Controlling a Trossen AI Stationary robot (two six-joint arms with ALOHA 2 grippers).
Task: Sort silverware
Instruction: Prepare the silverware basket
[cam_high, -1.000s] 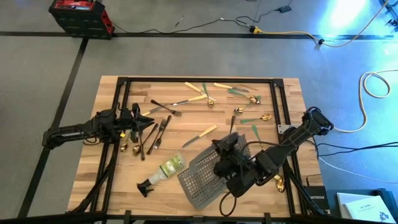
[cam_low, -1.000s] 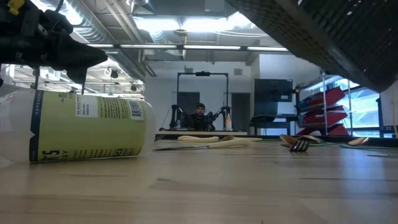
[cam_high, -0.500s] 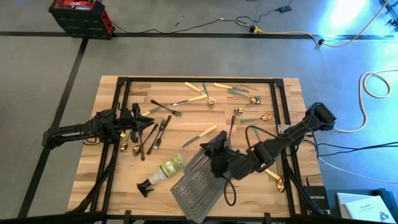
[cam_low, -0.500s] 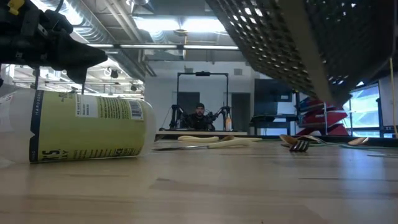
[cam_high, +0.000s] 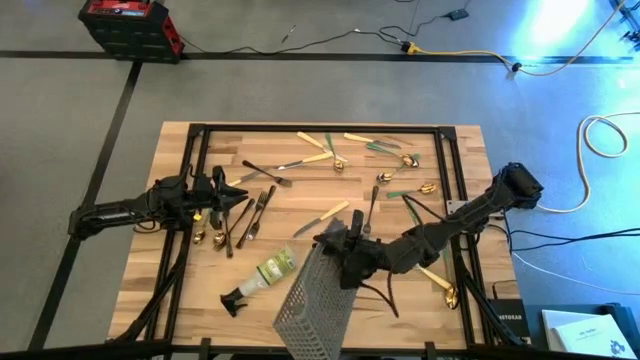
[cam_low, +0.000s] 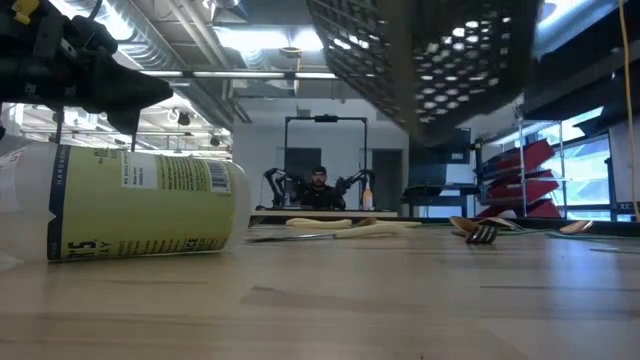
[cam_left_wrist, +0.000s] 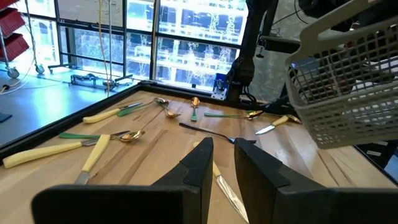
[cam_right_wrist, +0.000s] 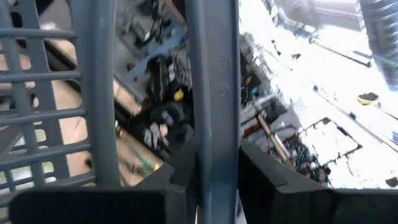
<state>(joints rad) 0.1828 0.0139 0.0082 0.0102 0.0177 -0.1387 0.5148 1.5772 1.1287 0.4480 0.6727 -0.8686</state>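
The silverware lies scattered on the wooden table: dark forks (cam_high: 255, 212), a cream-handled knife (cam_high: 322, 217), and gold spoons and green-handled pieces (cam_high: 405, 175) toward the far right. My right gripper (cam_high: 335, 255) is near the table's middle, shut on the grey mesh caddy (cam_high: 315, 300), which is in the air. The caddy (cam_low: 430, 60) fills the top of the low view. My left gripper (cam_high: 240, 196) waits at the left, level above the forks. Its fingers (cam_left_wrist: 205, 162) are slightly open, with nothing between them. My right gripper pinches a straight grey bar of the caddy's wall (cam_right_wrist: 214, 93) between its two fingers. The fingers reach in level, from the table's right. The caddy is lifted clear of the table and hangs tilted, its far end reaching toward the near edge.
A clear spray bottle (cam_high: 262, 276) with a black nozzle lies on its side near the front, left of the caddy. A black frame rail (cam_high: 447, 170) runs around the table top. A gold spoon (cam_high: 445, 290) lies near the right edge. A person sits far behind the table (cam_low: 320, 185).
My right gripper has moved toward the table's left and rolled at the wrist, still shut on the caddy. The caddy has swung from a broad, flat tilt to standing nearly on edge. In the low view it has shifted from the upper right to the upper middle.
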